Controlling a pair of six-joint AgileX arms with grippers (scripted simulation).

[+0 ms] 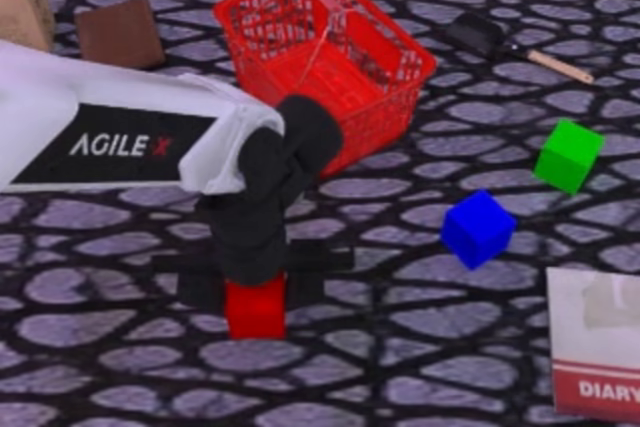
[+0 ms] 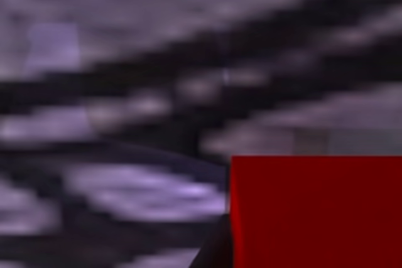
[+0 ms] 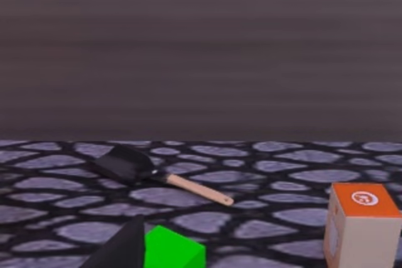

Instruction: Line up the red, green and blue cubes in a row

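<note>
Reaching in from the left, my big white left arm (image 1: 120, 137) stretches over the stone-patterned table (image 1: 420, 367). Its black left gripper (image 1: 256, 292) points straight down at the near middle of the table, and the red cube (image 1: 256, 309) sits right between its two fingers. The fingers stand close on each side of the cube, but I cannot tell if they are squeezing it or just next to it. In the left wrist view the red cube (image 2: 314, 211) fills one corner, very close up.

The red mesh basket (image 1: 325, 47) is the biggest loose thing. It sits at the far middle, just behind the arm, and nothing can be seen inside it.

The diary book (image 1: 600, 342) lies at the near right edge.

The blue cube (image 1: 479, 229) sits to the right of the red cube, a bit farther back. The green cube (image 1: 568, 155) sits farther right and farther back again. So the row has to grow toward the right, and the left arm is the near one for red.

My right arm does not show from above. Its wrist view sees the green cube (image 3: 173, 249) and a small black shovel (image 3: 129, 164).
</note>
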